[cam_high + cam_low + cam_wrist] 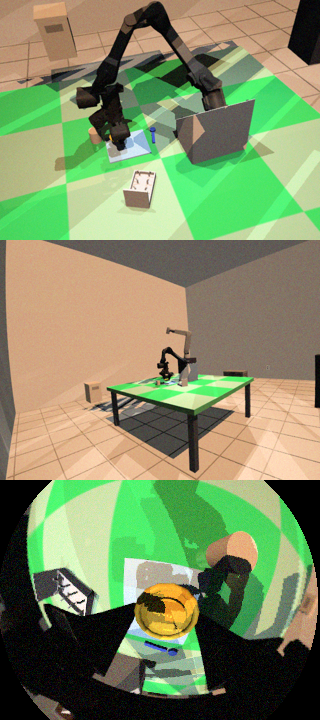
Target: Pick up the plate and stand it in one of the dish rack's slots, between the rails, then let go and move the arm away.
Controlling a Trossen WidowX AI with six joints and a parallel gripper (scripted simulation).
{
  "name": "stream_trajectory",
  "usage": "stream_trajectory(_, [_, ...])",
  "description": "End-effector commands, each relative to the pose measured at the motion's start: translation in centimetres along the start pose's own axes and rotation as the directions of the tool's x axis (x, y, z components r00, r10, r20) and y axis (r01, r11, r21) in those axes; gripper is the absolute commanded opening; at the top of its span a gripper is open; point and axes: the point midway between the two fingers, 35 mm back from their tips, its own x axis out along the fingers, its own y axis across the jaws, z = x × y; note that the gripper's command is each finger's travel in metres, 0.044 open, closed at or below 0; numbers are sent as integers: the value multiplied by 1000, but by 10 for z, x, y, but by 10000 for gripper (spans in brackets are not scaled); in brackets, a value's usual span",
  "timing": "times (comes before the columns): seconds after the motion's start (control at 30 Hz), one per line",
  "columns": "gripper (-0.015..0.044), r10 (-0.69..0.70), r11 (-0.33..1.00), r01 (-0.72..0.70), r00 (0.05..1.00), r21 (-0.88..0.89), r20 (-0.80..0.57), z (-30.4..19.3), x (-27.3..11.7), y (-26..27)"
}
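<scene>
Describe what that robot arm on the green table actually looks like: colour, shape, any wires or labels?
The arm is dark grey to black all over, built from long boxy links joined by rounder, thicker joints. Its end effector is a chunky dark block tapering to two short black fingers. No cables, labels or markings show on it. In the wrist view its own parts appear only as black silhouettes.
</scene>
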Motion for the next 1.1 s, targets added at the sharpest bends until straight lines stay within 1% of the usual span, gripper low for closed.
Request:
stream_trajectory(0.0, [0,-4,1000,4,1000,17,19,7,-29,-1])
stream_trajectory(0.6, [0,-10,1000,10,1000,12,15,5,-131,8])
stream_trajectory(0.83, [0,-11,1000,11,1000,-12,14,4,-136,11])
stream_trajectory(1.07, [0,-6,969,9,1000,-248,15,-1,-136,25])
